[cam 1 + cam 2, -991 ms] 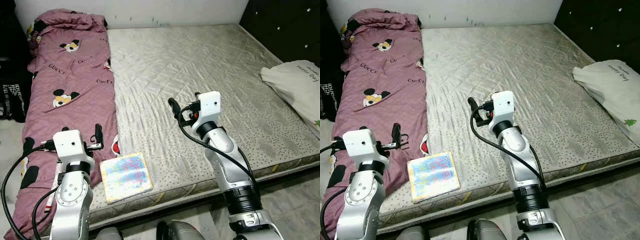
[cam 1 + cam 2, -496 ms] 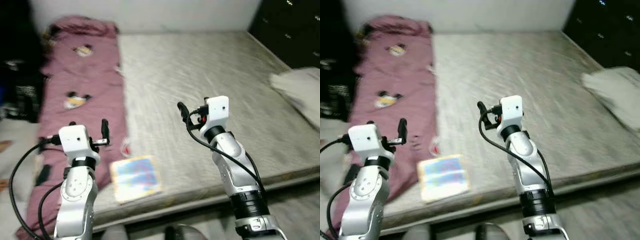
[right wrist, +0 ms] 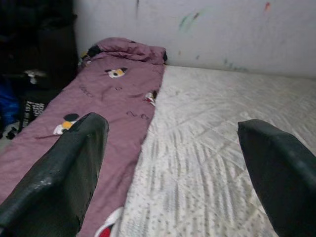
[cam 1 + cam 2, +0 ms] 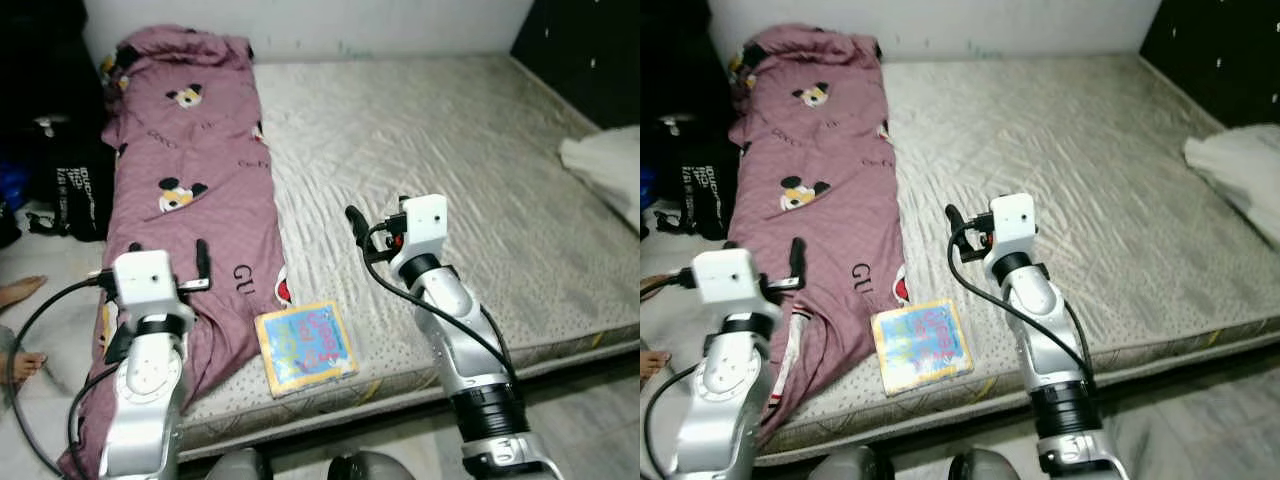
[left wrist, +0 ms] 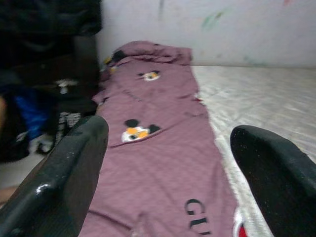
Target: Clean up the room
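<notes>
**Both grippers held open above the near edge of the bed**

A bare grey mattress [image 4: 440, 140] is seen running from the white wall [image 4: 350, 20] to its near edge, where a strip of tiled floor [image 4: 590, 400] lies before it. Most of the mattress surface is open. One purple blanket [image 4: 190, 190], printed with cartoon mice, is stretched along the robot's left side of the bed and hangs over the near left corner. One colourful book [image 4: 303, 347] lies flat just beside the blanket, close to the near edge. One white pillow [image 4: 610, 170] is seen at the far right edge.

The left gripper [image 4: 201, 262] is held above the blanket's lower part, and the right gripper [image 4: 352, 222] above bare mattress, beyond the book. In each wrist view two black fingers [image 5: 64, 173] [image 3: 59, 177] are shown spread wide apart, with nothing between them.

In the eye views a dark bag [image 4: 75, 175] and a person's bare feet [image 4: 18, 295] are shown on the floor left of the bed.
</notes>
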`<state>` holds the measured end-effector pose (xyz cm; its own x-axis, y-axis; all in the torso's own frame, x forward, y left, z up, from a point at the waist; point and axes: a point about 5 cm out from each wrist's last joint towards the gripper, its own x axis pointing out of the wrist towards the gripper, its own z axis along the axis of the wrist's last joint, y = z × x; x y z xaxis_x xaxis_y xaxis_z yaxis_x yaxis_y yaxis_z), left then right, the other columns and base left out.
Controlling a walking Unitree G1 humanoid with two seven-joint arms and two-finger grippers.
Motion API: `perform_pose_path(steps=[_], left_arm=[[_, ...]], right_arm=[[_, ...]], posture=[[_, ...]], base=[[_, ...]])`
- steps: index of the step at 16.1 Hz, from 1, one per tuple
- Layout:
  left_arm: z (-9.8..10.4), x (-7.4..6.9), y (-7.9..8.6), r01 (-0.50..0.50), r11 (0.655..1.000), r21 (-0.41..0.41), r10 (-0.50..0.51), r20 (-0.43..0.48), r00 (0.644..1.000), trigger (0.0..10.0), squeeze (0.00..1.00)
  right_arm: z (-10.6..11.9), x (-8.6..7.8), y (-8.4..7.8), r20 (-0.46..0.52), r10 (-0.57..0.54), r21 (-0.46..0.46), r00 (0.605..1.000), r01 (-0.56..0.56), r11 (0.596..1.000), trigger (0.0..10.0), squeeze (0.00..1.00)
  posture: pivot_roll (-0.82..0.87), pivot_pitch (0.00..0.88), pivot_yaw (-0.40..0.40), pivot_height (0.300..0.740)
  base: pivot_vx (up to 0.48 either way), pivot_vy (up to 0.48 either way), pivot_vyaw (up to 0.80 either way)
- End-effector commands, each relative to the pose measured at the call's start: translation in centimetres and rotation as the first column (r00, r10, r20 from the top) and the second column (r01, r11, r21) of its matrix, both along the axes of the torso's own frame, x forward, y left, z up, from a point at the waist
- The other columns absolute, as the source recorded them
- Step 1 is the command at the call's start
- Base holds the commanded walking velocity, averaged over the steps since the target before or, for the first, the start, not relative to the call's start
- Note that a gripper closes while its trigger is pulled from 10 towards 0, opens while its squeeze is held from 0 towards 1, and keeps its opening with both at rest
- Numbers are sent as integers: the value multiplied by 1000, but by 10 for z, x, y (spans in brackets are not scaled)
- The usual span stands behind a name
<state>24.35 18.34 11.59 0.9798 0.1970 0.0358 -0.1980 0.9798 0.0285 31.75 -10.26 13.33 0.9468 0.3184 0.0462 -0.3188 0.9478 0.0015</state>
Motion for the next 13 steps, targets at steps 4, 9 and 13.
perform_pose_path(steps=[4,9,13], left_arm=[[1,0,2,-21,1000,1,21,-2,1000,10000,0],[1,0,2,-16,1000,-1,16,-4,1000,10000,0],[2,0,1,-25,1000,-3,25,-4,1000,10000,0]], right_arm=[[2,0,-1,5,-3,13,1000,3,1000,10000,0],[2,-2,1,5,15,25,1000,-15,1000,10000,0],[2,-2,0,5,21,23,1000,-21,1000,10000,0]], posture=[[-20,62,-40,740],[-21,73,-41,700],[-24,77,-45,655]], base=[[0,0,0],[0,0,0],[0,0,0]])
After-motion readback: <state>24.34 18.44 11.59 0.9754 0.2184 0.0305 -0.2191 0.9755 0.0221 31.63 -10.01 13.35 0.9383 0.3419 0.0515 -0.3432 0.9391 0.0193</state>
